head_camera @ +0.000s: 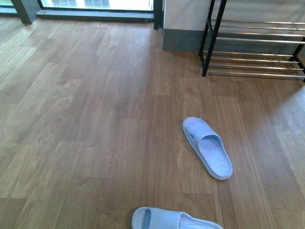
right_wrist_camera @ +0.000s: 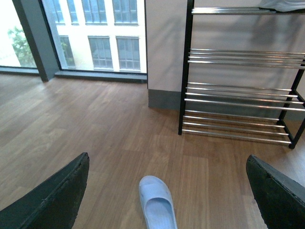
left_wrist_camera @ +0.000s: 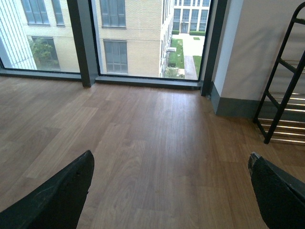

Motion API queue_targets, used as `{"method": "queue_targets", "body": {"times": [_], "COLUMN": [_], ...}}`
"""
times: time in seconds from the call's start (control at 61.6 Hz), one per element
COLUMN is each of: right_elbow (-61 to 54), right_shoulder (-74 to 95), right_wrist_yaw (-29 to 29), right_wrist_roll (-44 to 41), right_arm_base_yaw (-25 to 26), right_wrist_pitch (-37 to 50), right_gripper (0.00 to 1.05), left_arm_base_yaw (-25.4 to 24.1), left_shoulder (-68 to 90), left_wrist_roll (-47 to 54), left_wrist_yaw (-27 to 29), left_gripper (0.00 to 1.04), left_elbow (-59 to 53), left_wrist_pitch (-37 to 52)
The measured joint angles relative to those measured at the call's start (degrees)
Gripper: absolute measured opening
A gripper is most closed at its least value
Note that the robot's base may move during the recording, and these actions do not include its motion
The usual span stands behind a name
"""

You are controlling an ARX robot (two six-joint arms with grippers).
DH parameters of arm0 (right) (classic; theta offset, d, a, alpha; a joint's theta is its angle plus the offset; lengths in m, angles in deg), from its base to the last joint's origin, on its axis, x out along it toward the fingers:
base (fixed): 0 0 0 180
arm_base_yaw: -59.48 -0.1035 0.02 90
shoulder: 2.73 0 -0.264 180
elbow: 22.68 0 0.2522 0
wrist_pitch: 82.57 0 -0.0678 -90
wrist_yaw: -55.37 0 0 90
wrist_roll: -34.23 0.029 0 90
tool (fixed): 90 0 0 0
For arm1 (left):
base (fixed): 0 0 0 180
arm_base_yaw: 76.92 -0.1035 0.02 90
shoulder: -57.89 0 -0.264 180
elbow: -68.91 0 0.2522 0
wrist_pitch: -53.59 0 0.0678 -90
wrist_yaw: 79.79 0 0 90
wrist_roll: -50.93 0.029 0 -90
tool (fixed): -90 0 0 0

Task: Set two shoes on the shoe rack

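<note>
Pale blue rubber slide slipper (head_camera: 208, 148) and its pale blue twin (head_camera: 174, 220) on brown wood-grain plank floor (head_camera: 95, 119) — both before a black-framed, chrome-rodded metal shoe rack (head_camera: 252, 53).

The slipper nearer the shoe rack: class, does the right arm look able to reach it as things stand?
Probably yes. In the right wrist view the slipper shows between the fingers of the open right claw, lying on bare floor with nothing blocking the way.

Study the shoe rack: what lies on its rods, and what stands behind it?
The shoe rack shows three bare lower tiers. On the top tier lies something pale, cut off and unidentifiable. Behind stands a pale wall with grey skirting.
</note>
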Motion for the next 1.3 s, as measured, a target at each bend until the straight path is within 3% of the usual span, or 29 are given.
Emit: {"method": "queue_targets", "body": {"times": [0.049, 0.097, 0.211, 0.357, 0.406, 0.47, 0.584, 0.892, 1.298], "right_elbow": [0.0, 0.1, 0.1, 0.4, 2.6, 6.6, 15.9, 45.2, 77.3], "right_shoulder": [0.0, 1.6, 11.6, 36.5, 54.3, 69.9, 93.2, 134.7, 162.2], "right_wrist_yaw": [0.5, 5.4, 4.1, 0.1, 0.2, 0.0, -0.3, 1.1, 0.8], "right_wrist_roll": [-0.3, -3.0, -7.7, -9.7, -10.1, -10.1, -9.4, -8.5, -10.3], "right_arm_base_yaw": [-0.1, -1.5, -1.4, -2.2, -3.2, -4.0, -4.5, -2.9, 0.9], "right_wrist_pitch": [0.0, 0.1, 5.7, 25.1, 38.9, 48.9, 58.4, 57.9, 45.4], "right_gripper": [0.95, 0.95, 0.95, 0.95, 0.95, 0.95, 0.95, 0.95, 0.95], "left_arm_base_yaw": [0.0, 0.0, 0.0, 0.0, 0.0, 0.0, 0.0, 0.0, 0.0], "left_shoulder": [0.0, 0.0, 0.0, 0.0, 0.0, 0.0, 0.0, 0.0, 0.0], "left_wrist_roll": [0.0, 0.0, 0.0, 0.0, 0.0, 0.0, 0.0, 0.0, 0.0], "left_wrist_yaw": [0.0, 0.0, 0.0, 0.0, 0.0, 0.0, 0.0, 0.0, 0.0], "left_gripper": [0.95, 0.95, 0.95, 0.95, 0.95, 0.95, 0.95, 0.95, 0.95], "left_elbow": [0.0, 0.0, 0.0, 0.0, 0.0, 0.0, 0.0, 0.0, 0.0], "left_wrist_pitch": [0.0, 0.0, 0.0, 0.0, 0.0, 0.0, 0.0, 0.0, 0.0]}}
